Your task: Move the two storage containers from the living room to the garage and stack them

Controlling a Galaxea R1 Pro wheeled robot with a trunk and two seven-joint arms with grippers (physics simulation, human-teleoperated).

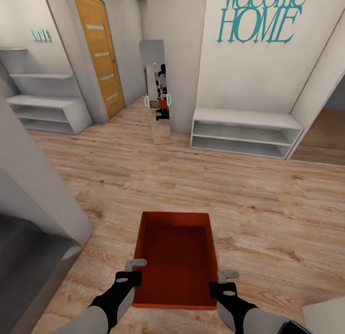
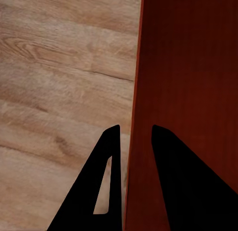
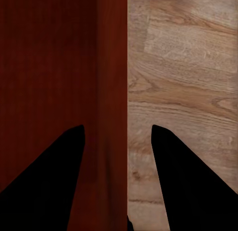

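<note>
At six o'clock, closest in, an orange-red rectangular open-top storage container point(image 1: 175, 260) is held above the light wood-plank floor point(image 1: 201, 185). The left gripper point(image 1: 130, 272) pinches its left wall and the right gripper point(image 1: 223, 282) its right wall, jaws narrow on the thin plastic. It looks mid-carry: no concrete garage floor reached, nothing stacked. Farther off, at one o'clock, teal wall lettering point(image 1: 258, 16) reads "Welcome HOME"; at eleven, "LOVE" point(image 1: 41, 35).
</note>
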